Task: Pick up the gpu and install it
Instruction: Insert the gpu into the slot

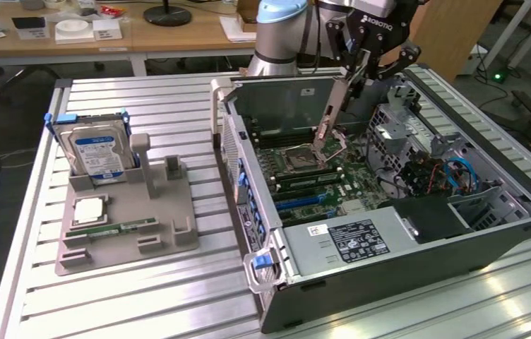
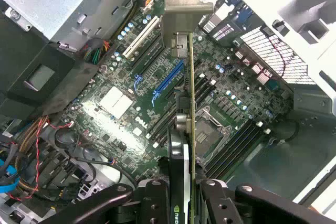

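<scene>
the claw (image 2: pixel 182 191) is pinching the gpu (image 2: pixel 184 124) by its top edge, so it's hanging connector-down over the motherboard (image 1: pixel 341 185) inside the open case (image 1: pixel 454 240). i'm guessing that grip is leaving the connector edge free; it's not looking seated yet.
</scene>
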Action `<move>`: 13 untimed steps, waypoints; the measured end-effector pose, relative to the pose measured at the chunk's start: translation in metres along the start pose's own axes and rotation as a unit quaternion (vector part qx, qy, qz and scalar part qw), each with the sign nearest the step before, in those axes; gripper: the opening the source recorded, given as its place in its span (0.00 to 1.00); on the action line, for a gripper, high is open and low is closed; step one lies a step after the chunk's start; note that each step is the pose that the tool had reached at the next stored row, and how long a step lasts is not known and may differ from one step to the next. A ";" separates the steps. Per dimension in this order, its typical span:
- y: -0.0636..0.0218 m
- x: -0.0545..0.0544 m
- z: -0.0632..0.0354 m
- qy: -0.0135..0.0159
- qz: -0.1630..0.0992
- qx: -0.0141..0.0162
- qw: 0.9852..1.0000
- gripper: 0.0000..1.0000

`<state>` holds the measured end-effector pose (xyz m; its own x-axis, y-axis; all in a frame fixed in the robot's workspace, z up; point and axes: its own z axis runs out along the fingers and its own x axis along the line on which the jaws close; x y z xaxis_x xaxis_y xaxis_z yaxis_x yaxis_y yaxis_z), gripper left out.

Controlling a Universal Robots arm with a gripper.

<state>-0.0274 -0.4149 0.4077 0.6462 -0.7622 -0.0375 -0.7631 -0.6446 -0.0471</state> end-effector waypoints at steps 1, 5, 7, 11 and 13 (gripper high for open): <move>0.0000 0.000 0.0000 0.000 0.000 0.000 1.000 0.27; 0.0000 0.000 0.0000 0.000 0.000 0.000 1.000 0.27; 0.0000 0.000 0.0000 0.000 0.000 0.000 1.000 0.27; 0.0000 0.000 0.0000 0.000 0.000 0.000 1.000 0.27; 0.0000 0.000 0.0000 0.000 0.000 0.000 1.000 0.27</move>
<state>-0.0274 -0.4149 0.4077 0.6462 -0.7623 -0.0375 -0.7631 -0.6446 -0.0471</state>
